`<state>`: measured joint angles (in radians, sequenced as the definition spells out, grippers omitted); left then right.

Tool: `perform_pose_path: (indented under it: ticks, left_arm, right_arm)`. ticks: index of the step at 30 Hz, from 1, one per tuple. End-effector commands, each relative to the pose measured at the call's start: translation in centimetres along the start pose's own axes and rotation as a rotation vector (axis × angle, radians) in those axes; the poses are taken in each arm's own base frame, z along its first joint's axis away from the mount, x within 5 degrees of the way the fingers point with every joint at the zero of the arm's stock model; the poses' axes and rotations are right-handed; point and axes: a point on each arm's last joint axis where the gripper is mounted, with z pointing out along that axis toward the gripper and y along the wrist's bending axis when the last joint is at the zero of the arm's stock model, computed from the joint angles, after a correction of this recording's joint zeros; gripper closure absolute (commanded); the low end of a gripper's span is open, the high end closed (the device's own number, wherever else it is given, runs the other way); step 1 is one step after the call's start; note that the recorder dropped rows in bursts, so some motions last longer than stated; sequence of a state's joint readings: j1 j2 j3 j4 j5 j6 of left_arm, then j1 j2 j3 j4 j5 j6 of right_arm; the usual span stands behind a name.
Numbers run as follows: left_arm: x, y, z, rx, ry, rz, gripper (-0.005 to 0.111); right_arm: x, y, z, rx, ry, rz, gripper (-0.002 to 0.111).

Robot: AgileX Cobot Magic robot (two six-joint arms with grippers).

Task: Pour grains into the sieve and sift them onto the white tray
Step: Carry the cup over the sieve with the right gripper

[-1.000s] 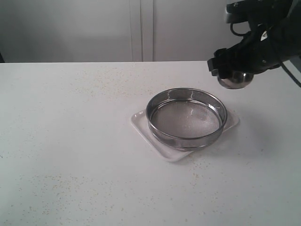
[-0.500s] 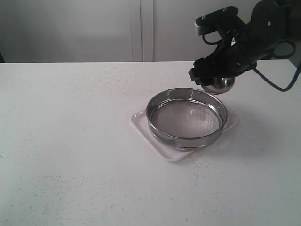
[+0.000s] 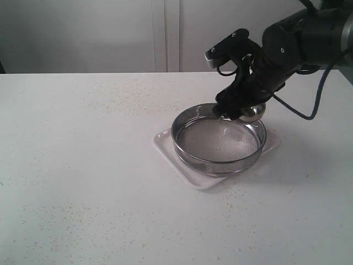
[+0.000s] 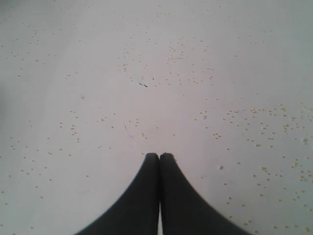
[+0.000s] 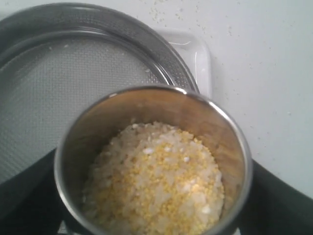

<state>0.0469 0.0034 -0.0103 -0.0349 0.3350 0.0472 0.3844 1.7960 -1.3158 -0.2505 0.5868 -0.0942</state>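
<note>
The sieve (image 3: pixel 216 161), a wide steel ring with a mesh bottom, rests on the white tray (image 3: pixel 167 144) at mid-table; its mesh holds no heap. My right gripper (image 3: pixel 238 108) is shut on a small steel cup (image 3: pixel 254 112), which hangs over the sieve's far right rim. In the right wrist view the cup (image 5: pixel 221 117) is filled with yellow and whitish grains (image 5: pixel 156 181), with the sieve (image 5: pixel 73 83) and a tray corner (image 5: pixel 198 54) beyond it. My left gripper (image 4: pixel 159 157) is shut and empty over bare table; it does not show in the exterior view.
Stray yellow specks (image 4: pixel 274 117) are scattered over the white table (image 3: pixel 83 165). A pale wall with a vertical panel seam (image 3: pixel 165 33) rises behind the table's far edge. A black cable (image 3: pixel 309 105) loops from the right arm.
My right arm has carried the cup leftward and down, from beyond the sieve's right side to above its far rim. The sieve and tray have stayed put.
</note>
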Motion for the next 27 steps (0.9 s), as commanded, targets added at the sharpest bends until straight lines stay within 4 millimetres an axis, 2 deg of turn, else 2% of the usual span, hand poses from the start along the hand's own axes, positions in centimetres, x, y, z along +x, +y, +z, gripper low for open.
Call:
perform_pose_path:
  ticks: [1,9,19,27]
  left_arm:
    - [0.4,-0.1,0.1,0.004,0.021,0.001,0.107]
    - [0.4,-0.1,0.1,0.004,0.021,0.001,0.107]
    - [0.4,-0.1,0.1,0.004,0.021,0.001,0.107]
    - [0.4,-0.1,0.1,0.004,0.021,0.001,0.107]
  right_arm:
    - [-0.3,-0.1,0.3,0.028,-0.001,-0.057,0.108]
    - [0.1,-0.4,1.7,0.077,0.038,-0.159,0.108]
    - [-0.2,-0.4,1.8,0.081,0.005,-0.188,0.108]
    - [-0.4,-0.3,1.8,0.084,-0.019,-0.317,0.108]
